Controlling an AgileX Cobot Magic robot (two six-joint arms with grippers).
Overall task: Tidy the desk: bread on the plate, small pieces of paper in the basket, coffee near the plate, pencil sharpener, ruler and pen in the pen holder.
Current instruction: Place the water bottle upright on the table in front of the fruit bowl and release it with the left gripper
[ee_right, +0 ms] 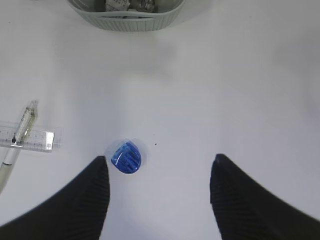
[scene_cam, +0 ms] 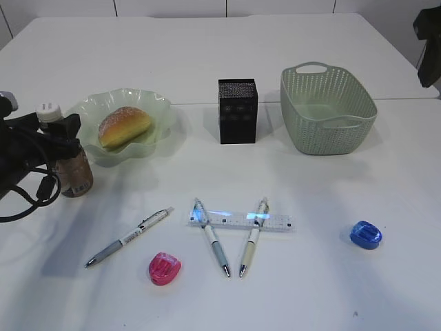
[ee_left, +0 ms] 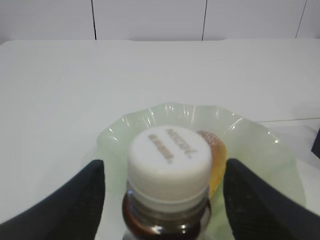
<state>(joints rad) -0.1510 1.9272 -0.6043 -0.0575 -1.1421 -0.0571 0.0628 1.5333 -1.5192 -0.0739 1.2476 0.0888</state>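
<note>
On the left of the white desk (scene_cam: 220, 55), the coffee (scene_cam: 67, 160) stands upright just beside the pale green plate (scene_cam: 155, 103), on its left. The left gripper (ee_left: 167, 192) straddles the bottle: in the left wrist view its two dark fingers (ee_left: 60, 202) stand spread on either side of the white cap, with a clear gap between each finger and the bottle, so nothing is pinched. The bread (scene_cam: 124, 127) lies in the plate. Behind the middle of the desk stands the black pen holder (scene_cam: 238, 110), and to its right the sage-green basket (scene_cam: 328, 108); the right wrist view shows the small pieces of paper (ee_right: 127, 4) inside it, only partly in frame. In front, the clear ruler (scene_cam: 240, 221) lies across two pens (scene_cam: 211, 236), which angle toward each other at their lower tips, while a third pen (scene_cam: 129, 237) lies apart to the left. A pink pencil sharpener (scene_cam: 165, 268) sits near the front edge between that pen and the pair. A blue pencil sharpener (scene_cam: 365, 234) lies well to the right. The right gripper (ee_right: 157, 192) hangs above the desk, spread wide and holding nothing, with the blue sharpener just inside its left finger.
</note>
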